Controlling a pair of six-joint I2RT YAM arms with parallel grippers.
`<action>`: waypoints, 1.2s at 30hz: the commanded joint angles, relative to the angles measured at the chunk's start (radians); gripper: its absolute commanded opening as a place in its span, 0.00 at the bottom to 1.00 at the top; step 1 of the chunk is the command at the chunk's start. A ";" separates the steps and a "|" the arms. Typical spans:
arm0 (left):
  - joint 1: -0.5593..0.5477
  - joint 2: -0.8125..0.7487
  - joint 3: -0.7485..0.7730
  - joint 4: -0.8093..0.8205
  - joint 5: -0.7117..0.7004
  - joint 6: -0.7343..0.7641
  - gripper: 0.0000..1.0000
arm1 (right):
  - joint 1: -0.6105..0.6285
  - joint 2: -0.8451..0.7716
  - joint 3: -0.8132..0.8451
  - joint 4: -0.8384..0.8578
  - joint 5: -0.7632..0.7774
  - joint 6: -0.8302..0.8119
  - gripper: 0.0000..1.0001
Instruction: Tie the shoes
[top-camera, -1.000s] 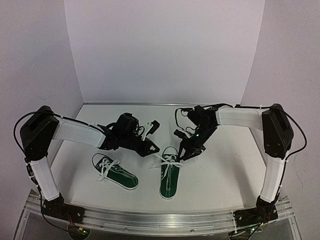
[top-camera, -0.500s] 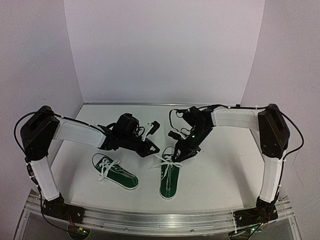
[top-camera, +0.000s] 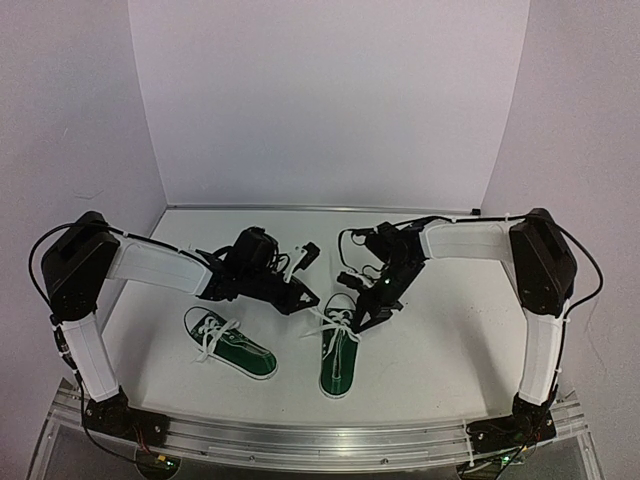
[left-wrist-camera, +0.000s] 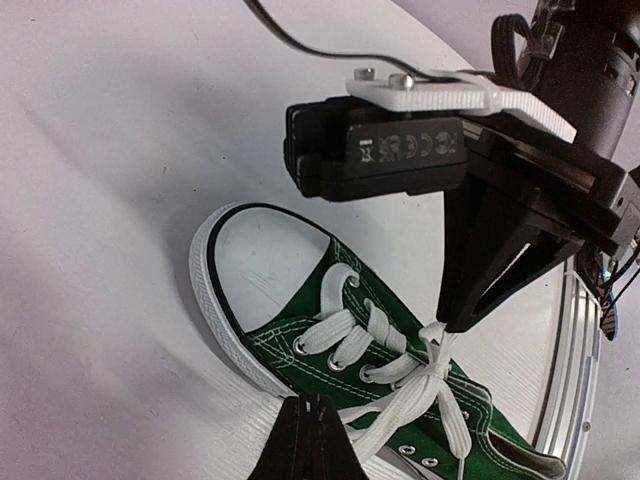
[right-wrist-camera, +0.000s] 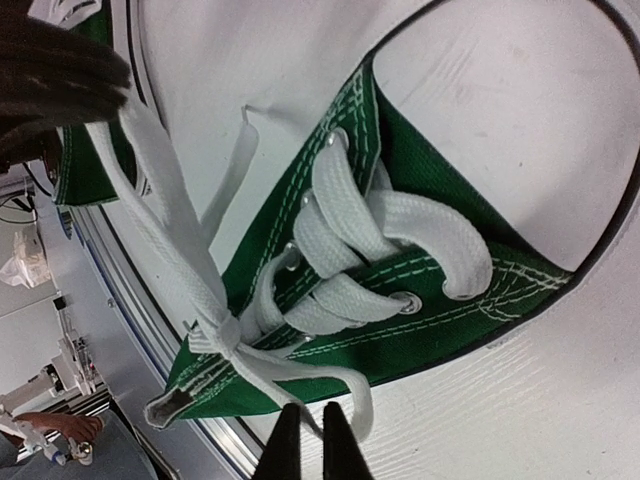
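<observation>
Two dark green sneakers with white laces lie on the white table. The right shoe (top-camera: 338, 362) lies toe away from me, and both grippers are at its laces. My left gripper (top-camera: 304, 297) is shut on a lace strand (left-wrist-camera: 394, 414) pulled out to the shoe's left; its fingertips (left-wrist-camera: 300, 430) show pressed together. My right gripper (top-camera: 361, 319) is open, next to the lace knot (left-wrist-camera: 435, 365), as its tips (left-wrist-camera: 450, 320) show. In the right wrist view the gripper (right-wrist-camera: 305, 435) sits beside a lace loop (right-wrist-camera: 350, 390) on the shoe (right-wrist-camera: 450, 310).
The other shoe (top-camera: 232, 347) lies loose-laced to the left, toe pointing back-left. White walls close the back and both sides. An aluminium rail (top-camera: 320, 435) runs along the near edge. Black cables (top-camera: 352, 240) hang from the right wrist.
My right gripper has moved left and down, from beside the shoe's toe onto its laces at the knot. The left arm and both shoes have stayed put.
</observation>
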 joint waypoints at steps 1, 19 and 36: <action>-0.004 -0.001 0.029 0.013 -0.007 0.005 0.00 | 0.005 -0.030 -0.035 -0.008 0.018 -0.012 0.00; -0.003 -0.017 0.000 0.021 -0.028 0.002 0.00 | 0.005 -0.112 -0.117 -0.005 0.062 0.011 0.02; -0.003 -0.016 0.004 0.028 -0.024 0.002 0.00 | 0.012 -0.002 0.021 0.057 0.003 0.010 0.43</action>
